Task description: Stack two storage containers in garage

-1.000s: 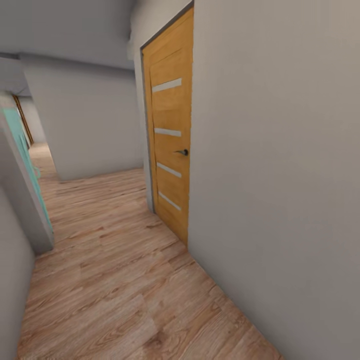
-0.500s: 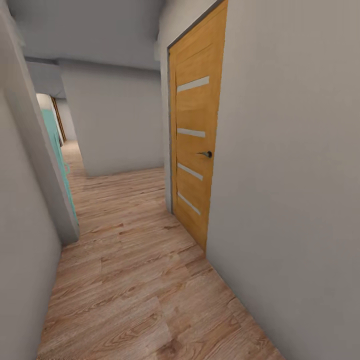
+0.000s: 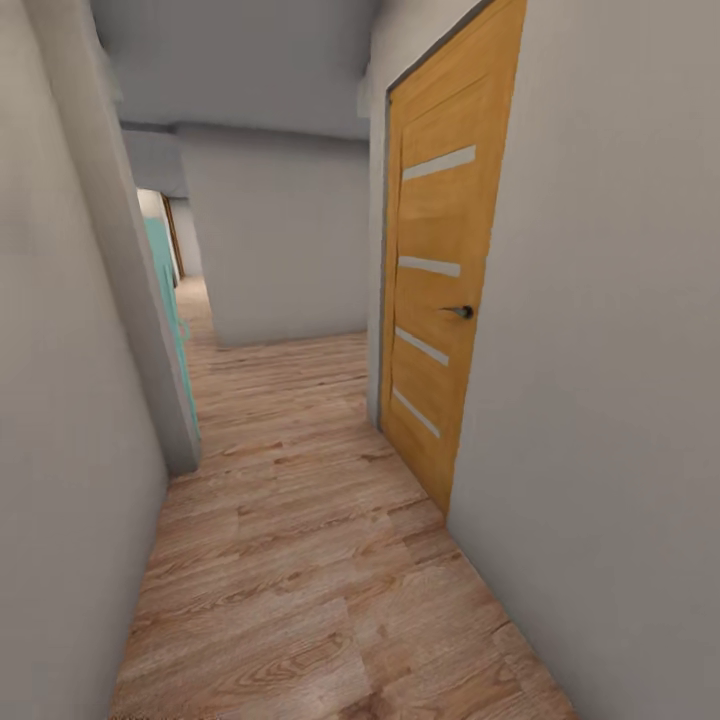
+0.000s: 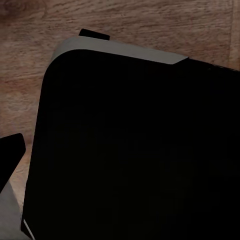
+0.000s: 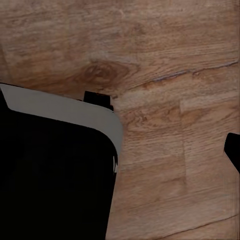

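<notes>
The head view looks down a narrow hallway: wood-plank floor, grey walls close on both sides, a closed orange door on the right, a teal door further on the left. Both wrist views look down on planks and a dark, grey-edged robot body. A dark tip juts in; neither pincer's opening can be told. No bins appear here.

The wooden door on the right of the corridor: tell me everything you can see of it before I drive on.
The wooden door is honey-orange with a wood-grain look, set in a thin grey frame in the right-hand grey wall. Four narrow pale horizontal strips run down its face. A small dark lever handle sits about mid-height, on the near edge. It appears shut, flush with the wall, its foot meeting the wood-plank floor.
</notes>
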Tool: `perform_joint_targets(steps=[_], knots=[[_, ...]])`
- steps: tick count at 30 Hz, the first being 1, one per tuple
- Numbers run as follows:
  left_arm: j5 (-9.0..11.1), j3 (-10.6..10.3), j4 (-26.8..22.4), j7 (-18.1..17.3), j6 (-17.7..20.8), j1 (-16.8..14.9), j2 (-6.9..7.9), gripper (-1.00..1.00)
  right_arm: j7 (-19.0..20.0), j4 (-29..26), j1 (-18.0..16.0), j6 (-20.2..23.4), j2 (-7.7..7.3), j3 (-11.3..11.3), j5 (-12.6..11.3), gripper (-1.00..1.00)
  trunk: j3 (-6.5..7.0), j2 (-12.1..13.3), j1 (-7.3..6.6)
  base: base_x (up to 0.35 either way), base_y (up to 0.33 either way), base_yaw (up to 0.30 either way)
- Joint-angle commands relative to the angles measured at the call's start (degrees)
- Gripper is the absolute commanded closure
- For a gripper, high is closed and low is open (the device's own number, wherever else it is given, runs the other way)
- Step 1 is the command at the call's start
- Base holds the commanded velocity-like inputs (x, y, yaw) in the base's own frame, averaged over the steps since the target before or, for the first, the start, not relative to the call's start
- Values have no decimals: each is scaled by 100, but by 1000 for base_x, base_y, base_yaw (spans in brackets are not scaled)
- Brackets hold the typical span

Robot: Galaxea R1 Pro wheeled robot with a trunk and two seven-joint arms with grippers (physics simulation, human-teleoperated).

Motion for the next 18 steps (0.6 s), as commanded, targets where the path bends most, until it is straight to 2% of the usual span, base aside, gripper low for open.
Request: perform_joint_targets(steps=[1,18], knots=[[24,12,-3,4,-11,0,-2,-100,-15,17,-7,-29,-3,36,-10,-100,-7,-3,1,103,0,260],[24,12,-3,4,-9,0,-10,-100,-23,25,-7,-24,-12,35,-35,-100,-13,-3,1,123,0,253]])
